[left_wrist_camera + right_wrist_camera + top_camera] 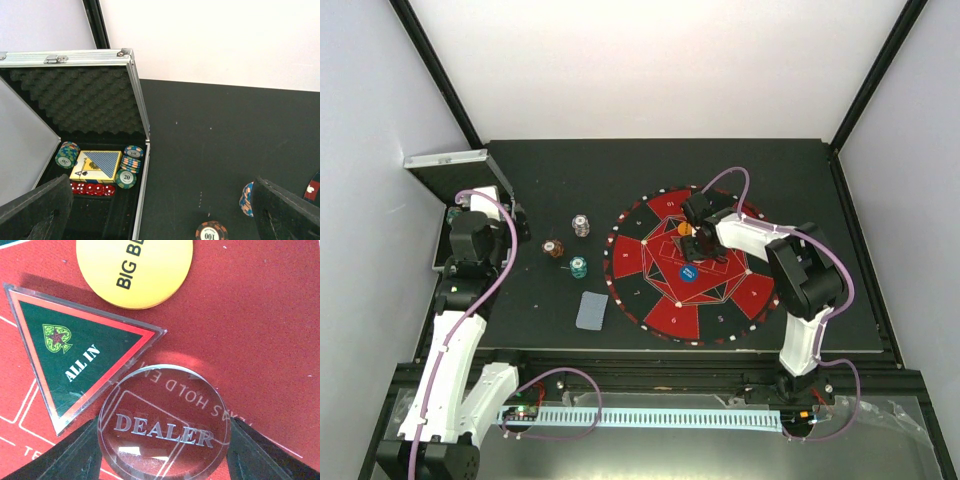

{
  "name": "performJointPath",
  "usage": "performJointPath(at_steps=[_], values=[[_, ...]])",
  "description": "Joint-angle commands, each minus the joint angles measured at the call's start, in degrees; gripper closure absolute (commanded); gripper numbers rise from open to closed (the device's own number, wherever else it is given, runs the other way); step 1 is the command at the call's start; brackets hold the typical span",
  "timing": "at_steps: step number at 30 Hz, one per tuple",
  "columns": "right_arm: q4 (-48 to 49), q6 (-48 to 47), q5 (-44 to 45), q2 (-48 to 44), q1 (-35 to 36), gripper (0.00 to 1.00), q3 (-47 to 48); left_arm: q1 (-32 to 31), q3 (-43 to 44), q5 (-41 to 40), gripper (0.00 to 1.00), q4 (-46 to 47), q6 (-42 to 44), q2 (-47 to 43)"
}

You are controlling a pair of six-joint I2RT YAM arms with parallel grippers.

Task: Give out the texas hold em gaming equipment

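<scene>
My right gripper (pixel 701 247) is over the middle of the round mat (pixel 660 318). In the right wrist view its fingers (pixel 67 455) press both sides of a clear round DEALER button (pixel 165 422) that is low on the red mat (pixel 270 315). A yellow BIG BLIND disc (pixel 135 270) and a clear triangular ALL IN marker (pixel 75 355) lie beside it. An orange disc (pixel 684 229) and a blue disc (pixel 689 272) sit on the mat. My left gripper (pixel 160 222) is wide open and empty beside the case. Three chip stacks (pixel 579 267) and a grey-blue card (pixel 591 310) lie left of the mat.
The open silver case (pixel 135 100) stands at the far left, with foam lid, chips (pixel 126 177), a card deck (pixel 97 165) and red dice (pixel 92 189) inside. An orange 100 chip stack (pixel 211 231) and a blue stack (pixel 245 198) sit near the left fingers.
</scene>
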Motion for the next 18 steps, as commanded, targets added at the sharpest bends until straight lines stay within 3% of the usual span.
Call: performJointPath(at_steps=[1,9,18], values=[[0.0,-0.3,2.5,-0.9,-0.9,0.38,-0.2,-0.1,0.1,-0.7,0.01,1.2,0.2,-0.4],[-4.1,-3.4,-1.0,-10.9,1.8,0.39,-4.2,-0.1,0.2,-0.1,0.01,1.1,-0.1,-0.5],[-6.1,1.9,-4.0,-14.1,17.7,0.38,-7.1,-0.1,0.1,0.2,0.01,1.0,-0.3,-0.6]])
